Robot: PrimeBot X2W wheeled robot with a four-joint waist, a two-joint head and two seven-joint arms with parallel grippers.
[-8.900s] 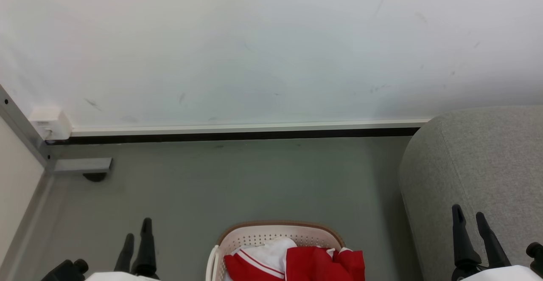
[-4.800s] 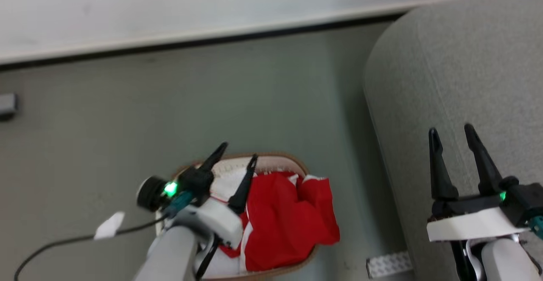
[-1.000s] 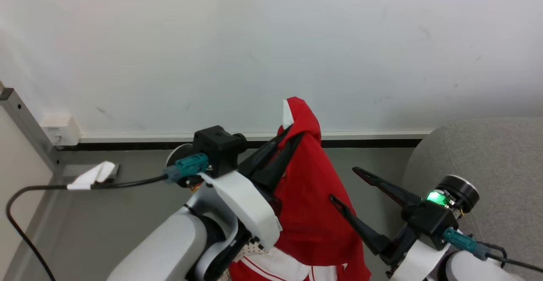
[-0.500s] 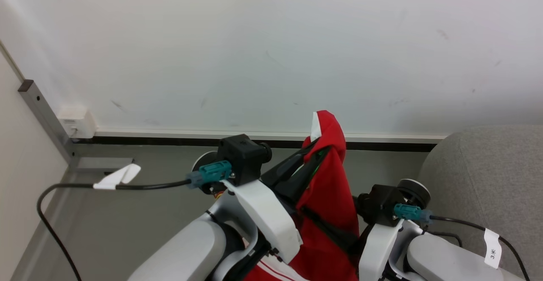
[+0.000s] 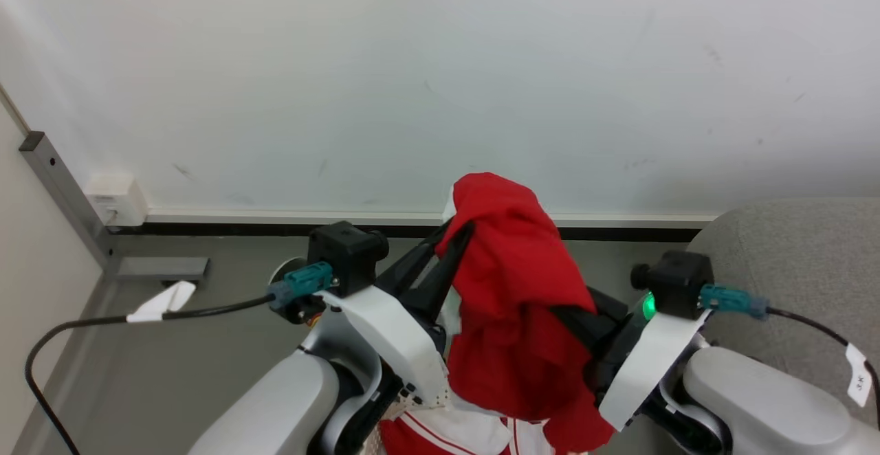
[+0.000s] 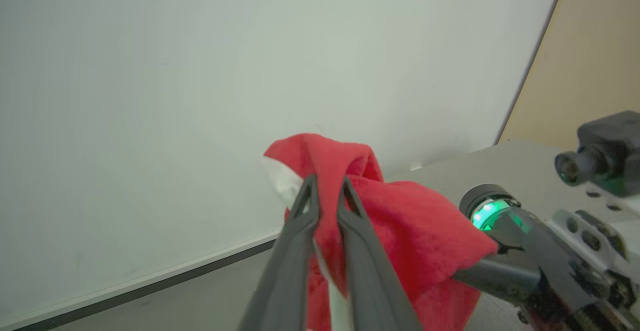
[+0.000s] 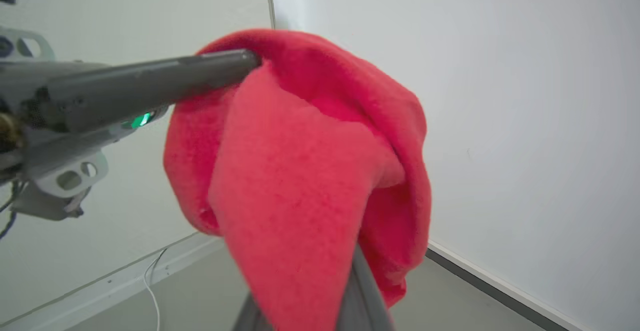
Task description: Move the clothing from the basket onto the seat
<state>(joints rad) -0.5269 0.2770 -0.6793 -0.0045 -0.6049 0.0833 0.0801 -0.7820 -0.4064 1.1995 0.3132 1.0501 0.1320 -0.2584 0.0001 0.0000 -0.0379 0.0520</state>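
A red garment of the clothing (image 5: 512,283) hangs bunched in the air between both arms, in front of the white wall. My left gripper (image 5: 457,229) is shut on its upper fold, and the left wrist view shows the fingers (image 6: 305,206) pinching the red fabric (image 6: 400,221). From the right, my right gripper (image 5: 564,314) is shut on the garment lower down, with its tips buried under the cloth. More red-and-white clothing (image 5: 447,438) lies below at the bottom edge. A perforated bit of the basket (image 5: 410,394) peeks out under my left arm. The grey seat (image 5: 790,256) stands at the right.
A white wall with a dark baseboard (image 5: 275,228) runs across the back above the grey floor (image 5: 206,345). A metal post (image 5: 62,194) and a white socket box (image 5: 113,197) stand at the left. A black cable with a white tag (image 5: 161,302) trails from my left wrist.
My right gripper came in from the right with open jaws and shut on the hanging garment. The cloth now bunches between both grippers. The left gripper shut on the cloth first.
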